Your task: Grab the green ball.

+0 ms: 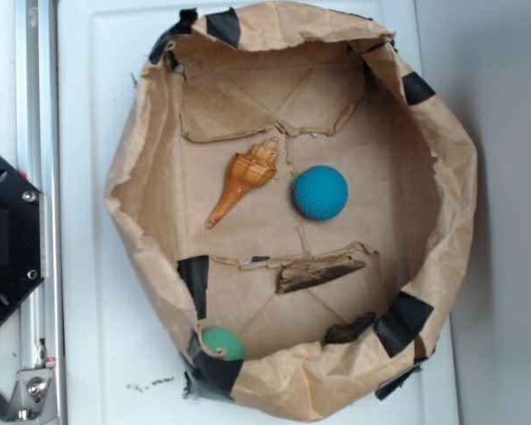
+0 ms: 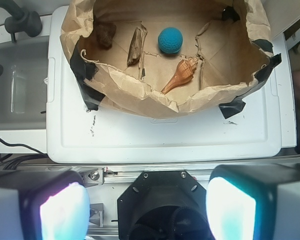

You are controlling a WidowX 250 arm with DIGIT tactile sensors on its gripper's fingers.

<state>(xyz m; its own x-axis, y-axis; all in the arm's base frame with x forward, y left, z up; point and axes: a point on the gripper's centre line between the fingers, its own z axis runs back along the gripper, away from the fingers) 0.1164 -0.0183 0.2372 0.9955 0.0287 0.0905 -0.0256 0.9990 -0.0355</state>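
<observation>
**Green ball at bin wall, gripper clear of bin**

Bin: crumpled brown paper bag [image 1: 159,186] rolled down into a shallow basin, edges patched with black tape [image 1: 404,320]. Paper creased, floor flaps torn and lifting.

Contents: green ball [image 1: 221,343], small, matte, mint-coloured, tucked against the paper wall beside a tape patch, partly hidden by the rim; not visible in the wrist view. Blue ball [image 1: 319,192], larger, dimpled surface, near the centre. Seashell [image 1: 244,181], orange, spiralled, pointed, just beside the blue ball. Two dark rough bark pieces [image 1: 319,273], one on a floor flap, one near the wall.

Surface: white plastic lid [image 2: 165,135], with a metal rail [image 1: 35,133] along one edge.

Gripper [image 2: 147,207]: above the rail, outside the bag, well apart from the green ball. Fingers [image 2: 65,210] spread wide, holding nothing
</observation>
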